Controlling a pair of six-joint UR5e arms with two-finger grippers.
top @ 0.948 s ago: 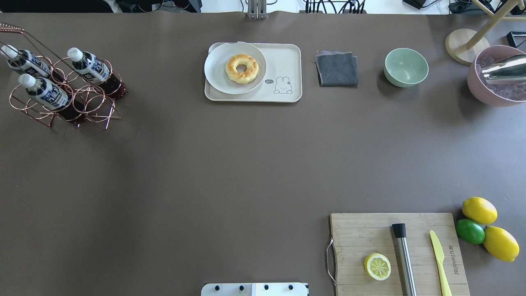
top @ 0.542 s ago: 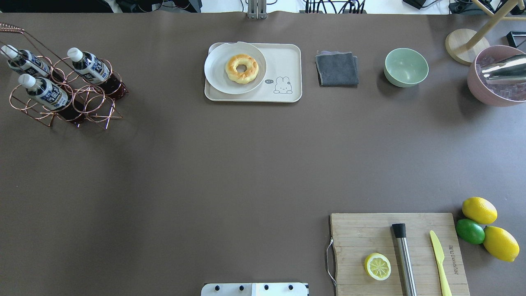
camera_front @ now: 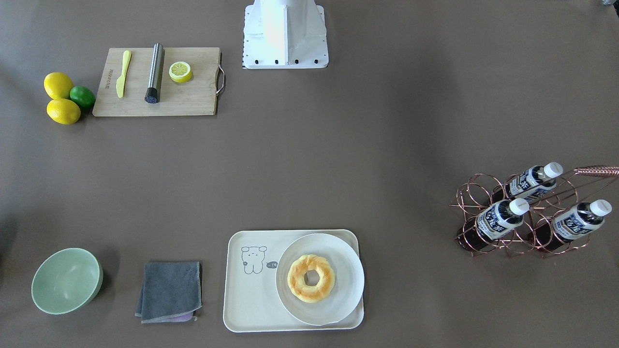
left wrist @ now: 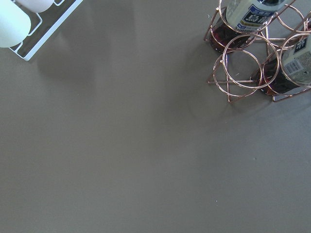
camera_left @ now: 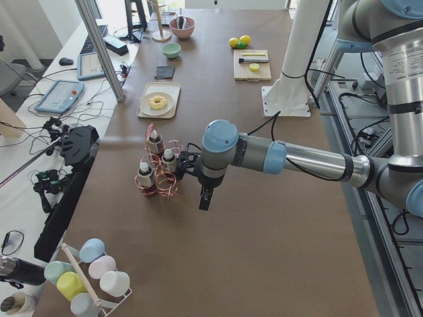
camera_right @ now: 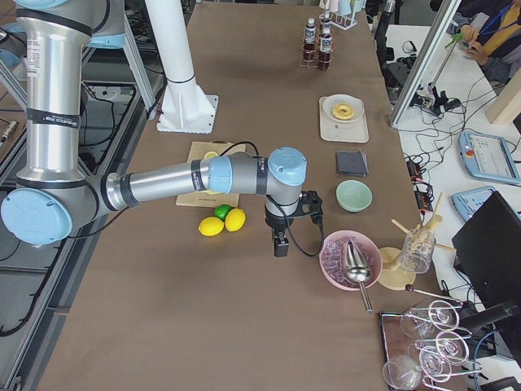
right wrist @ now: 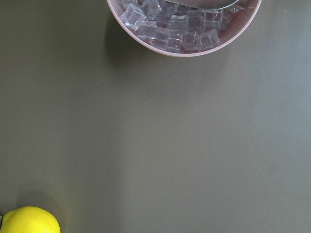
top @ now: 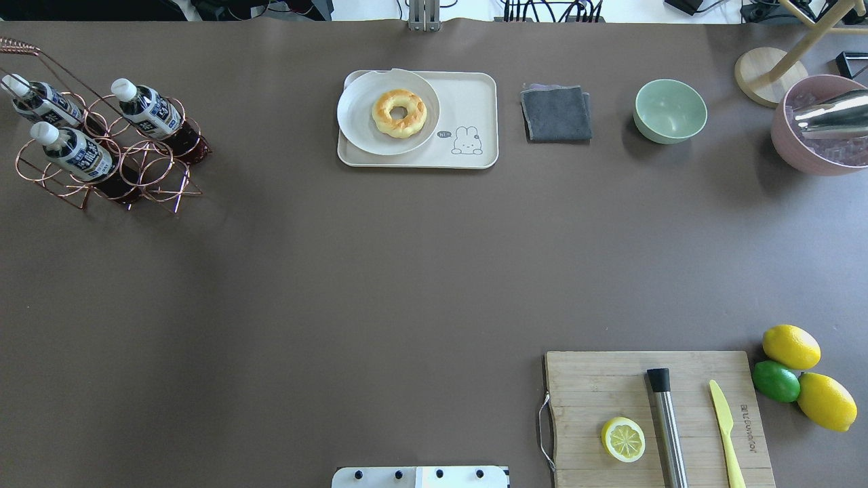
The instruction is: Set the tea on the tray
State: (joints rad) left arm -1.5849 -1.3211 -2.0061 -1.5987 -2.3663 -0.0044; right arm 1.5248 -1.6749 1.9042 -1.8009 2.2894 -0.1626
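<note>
Showing dark liquid, white cap, navy-white label: tea (top: 148, 108); left hand (camera_left: 205, 199), right hand (camera_right: 280, 244) grip: nothing.

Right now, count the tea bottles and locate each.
3, all in the copper wire rack on the robot's far left: leftmost tea bottle, front tea bottle, and right tea bottle nearest the tray. None seems hidden.
</note>
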